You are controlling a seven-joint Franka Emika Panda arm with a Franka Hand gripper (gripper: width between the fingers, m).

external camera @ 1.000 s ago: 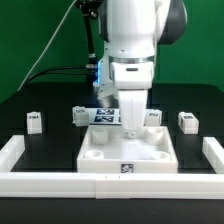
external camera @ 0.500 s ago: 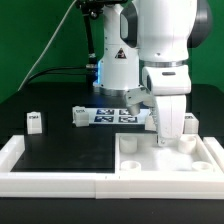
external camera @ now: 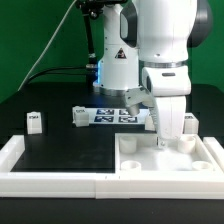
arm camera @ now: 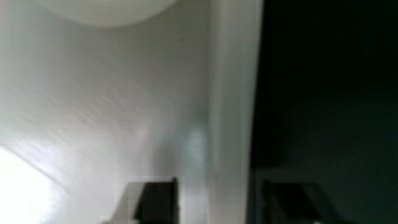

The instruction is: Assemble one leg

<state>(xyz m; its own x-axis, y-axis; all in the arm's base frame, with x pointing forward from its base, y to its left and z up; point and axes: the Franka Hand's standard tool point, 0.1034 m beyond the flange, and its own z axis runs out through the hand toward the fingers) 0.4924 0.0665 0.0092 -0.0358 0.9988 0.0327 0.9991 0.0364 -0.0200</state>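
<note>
The large white square piece (external camera: 150, 162) lies against the front right corner of the white frame. My gripper (external camera: 165, 138) stands upright over its far edge. In the wrist view my gripper (arm camera: 222, 205) straddles the piece's white rim (arm camera: 228, 120), with one dark finger (arm camera: 157, 200) over the white surface and the other over the black table. It is opening around that rim. Four small white legs with tags stand on the table: one at the left (external camera: 34, 122), one by the marker board (external camera: 80, 116), and two at the right (external camera: 189, 122), partly hidden by my gripper.
The marker board (external camera: 112, 115) lies at the back middle, in front of the arm's base. A low white frame runs along the front (external camera: 60, 181) and up both sides (external camera: 9, 151). Black table surface lies to the left of the square piece.
Since one second ago my gripper and the square piece have moved to the exterior view's right, into the frame's corner. Only my gripper's fingers have moved in the last half second.
</note>
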